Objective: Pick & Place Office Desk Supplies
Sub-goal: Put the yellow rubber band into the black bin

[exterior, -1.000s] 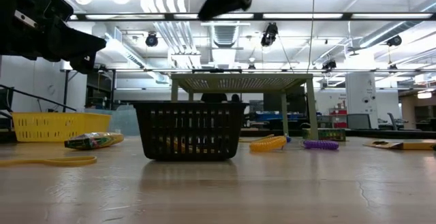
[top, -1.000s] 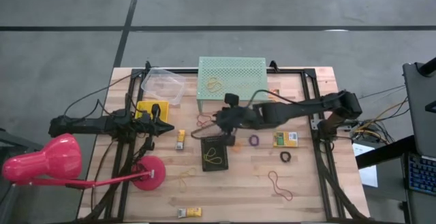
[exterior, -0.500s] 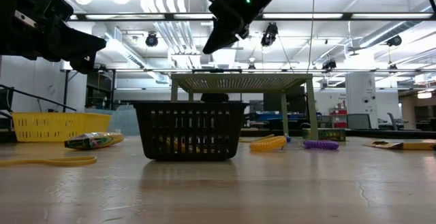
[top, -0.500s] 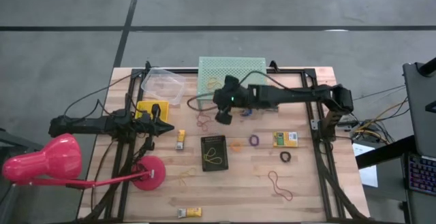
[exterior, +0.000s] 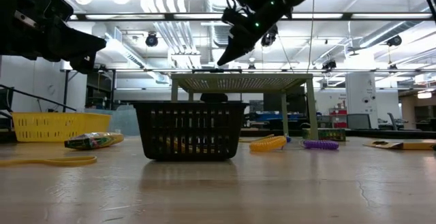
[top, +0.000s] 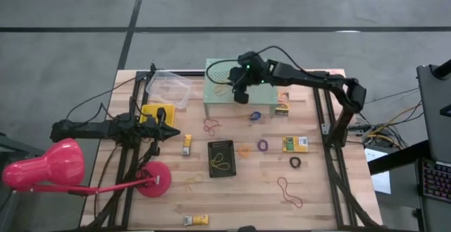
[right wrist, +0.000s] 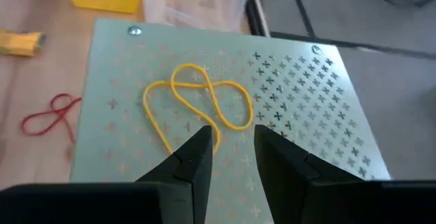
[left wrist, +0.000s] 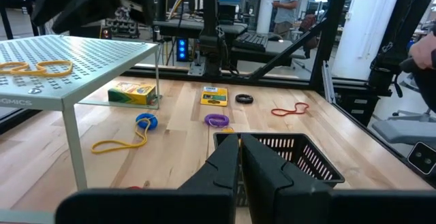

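Observation:
My right gripper [top: 238, 93] hangs open over the top of the mint-green perforated stand [top: 264, 70], slanting down, clear of it in the low view [exterior: 223, 60]. A yellow rubber band [right wrist: 197, 101] lies in loops on the stand's top just beyond the fingertips, with nothing between the fingers. A black mesh basket [top: 221, 158] stands mid-table with a yellow band inside. Red bands [top: 211, 125] [top: 289, 192], blue [top: 255, 116], purple [top: 263, 146] and black [top: 295, 162] rings and small yellow boxes [top: 295, 144] [top: 187, 144] lie flat on the wood. My left gripper [left wrist: 240, 156] waits shut at the table's left.
A pink desk lamp [top: 49, 165] stands at the near left corner. A yellow bin [top: 156, 113] and a clear container [top: 169, 87] sit at the far left. Another box [top: 282, 101] lies at the stand's right side. Black frame rails run along both table sides.
My right gripper has swung from above the black basket toward the table's far edge and now hangs over the mint-green stand's top. The basket and the loose items have kept their places.

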